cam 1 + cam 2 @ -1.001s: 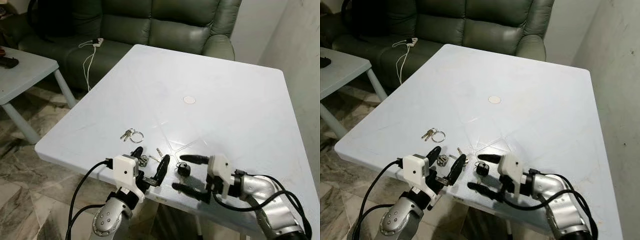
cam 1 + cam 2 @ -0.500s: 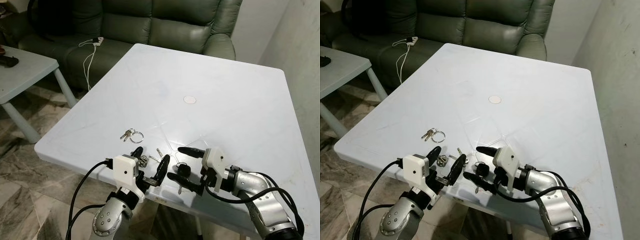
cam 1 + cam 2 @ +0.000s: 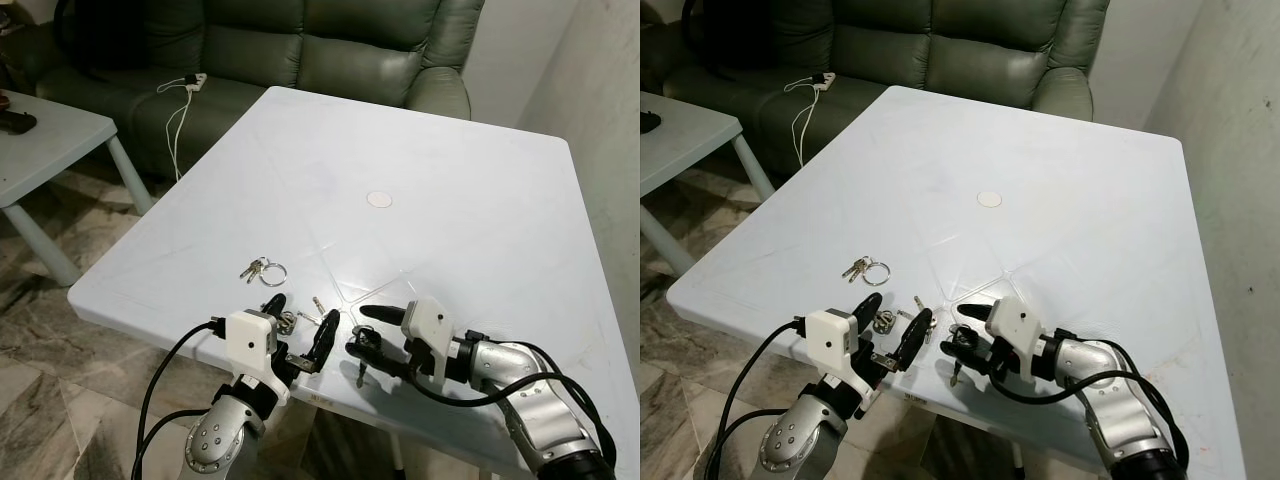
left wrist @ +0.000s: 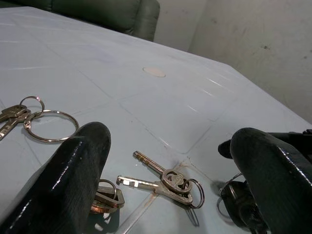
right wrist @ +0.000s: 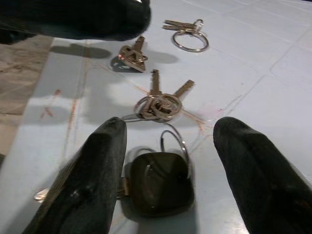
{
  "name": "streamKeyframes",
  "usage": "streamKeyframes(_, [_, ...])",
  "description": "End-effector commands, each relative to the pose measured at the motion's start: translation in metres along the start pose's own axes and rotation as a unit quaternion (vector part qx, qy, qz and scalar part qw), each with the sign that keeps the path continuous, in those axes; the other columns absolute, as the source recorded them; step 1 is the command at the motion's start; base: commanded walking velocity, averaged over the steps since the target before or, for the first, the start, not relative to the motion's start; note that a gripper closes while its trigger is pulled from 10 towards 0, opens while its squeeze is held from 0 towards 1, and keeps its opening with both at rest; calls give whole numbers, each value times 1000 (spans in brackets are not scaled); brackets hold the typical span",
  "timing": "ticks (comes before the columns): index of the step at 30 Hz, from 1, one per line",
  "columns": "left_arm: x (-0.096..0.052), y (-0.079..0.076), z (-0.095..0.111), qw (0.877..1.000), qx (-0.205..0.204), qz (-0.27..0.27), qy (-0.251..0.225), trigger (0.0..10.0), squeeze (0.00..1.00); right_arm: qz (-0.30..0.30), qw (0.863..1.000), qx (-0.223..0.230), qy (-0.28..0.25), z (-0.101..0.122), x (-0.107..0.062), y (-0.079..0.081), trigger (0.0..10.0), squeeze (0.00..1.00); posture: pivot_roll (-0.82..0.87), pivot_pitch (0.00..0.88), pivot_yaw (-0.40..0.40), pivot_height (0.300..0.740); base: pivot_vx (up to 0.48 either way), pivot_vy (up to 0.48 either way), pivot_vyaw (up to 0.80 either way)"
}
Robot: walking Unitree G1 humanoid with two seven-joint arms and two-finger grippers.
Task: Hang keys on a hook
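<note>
The right end effector (image 3: pixel 371 334), fingers spread, straddles the black-fobbed keys (image 5: pixel 158 183) lying near the table (image 3: pixel 450 200) edge, not yet gripped, while the open left end effector (image 3: pixel 298 327) waits beside; hanging remains undone.

The two head views look forward and down from above the near edge of the white table (image 3: pixel 450 180), taking in the whole top with the green sofa (image 3: pixel 300 50) beyond. Both share the same scene, slightly offset sideways. The left wrist view sits low over the tabletop, looking across it between its own two fingers (image 4: pixel 73 180) toward the far wall. The right wrist view looks closely down at the black key fob (image 5: pixel 158 183); both wrist views share the silver keys (image 4: pixel 168 183).
</note>
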State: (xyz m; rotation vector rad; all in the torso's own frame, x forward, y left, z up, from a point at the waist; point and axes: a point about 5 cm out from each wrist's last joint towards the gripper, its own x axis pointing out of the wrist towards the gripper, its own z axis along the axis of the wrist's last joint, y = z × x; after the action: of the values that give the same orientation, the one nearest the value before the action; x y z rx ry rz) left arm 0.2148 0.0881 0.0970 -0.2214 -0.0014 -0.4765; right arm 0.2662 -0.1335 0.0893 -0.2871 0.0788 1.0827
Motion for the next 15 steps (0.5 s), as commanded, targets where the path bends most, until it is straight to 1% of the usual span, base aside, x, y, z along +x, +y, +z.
streamKeyframes(1, [0,-3,2,1000,-3,-5,-3,10000,0,-3,1000,-3,12,-2,-1,-4,4392,0,10,79,-79,740,0,0,0])
streamKeyframes(2, [-1,-3,2,1000,-3,-5,-3,10000,0,2,1000,-1,13,-2,-1,-4,0,0,11,80,-80,740,0,0,0])
streamKeyframes(15, [-1,-4,2,1000,-6,-3,-3,10000,0,1,1000,1,17,-3,-3,-6,0,0,13,83,-83,740,0,0,0])
